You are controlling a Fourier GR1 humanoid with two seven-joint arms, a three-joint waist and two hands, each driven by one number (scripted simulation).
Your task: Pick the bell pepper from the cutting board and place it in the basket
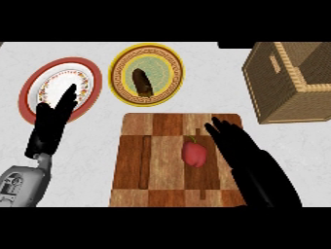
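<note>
I am holding my right hand [249,163] over the cutting board [150,168], fingers straight and close together, gripping nothing. The bell pepper [194,153] is lying on the board just left of my fingers. To do this well, I should be curling round its red body, not the stem, before carrying it to the basket [270,95] ahead and to the right. My left hand [52,125] is resting open. No writing is showing.

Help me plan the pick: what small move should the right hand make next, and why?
Probably slide the right hand a little left and curl its fingers round the bell pepper. The hand lies open just right of the pepper on the cutting board, not yet holding it.
</note>
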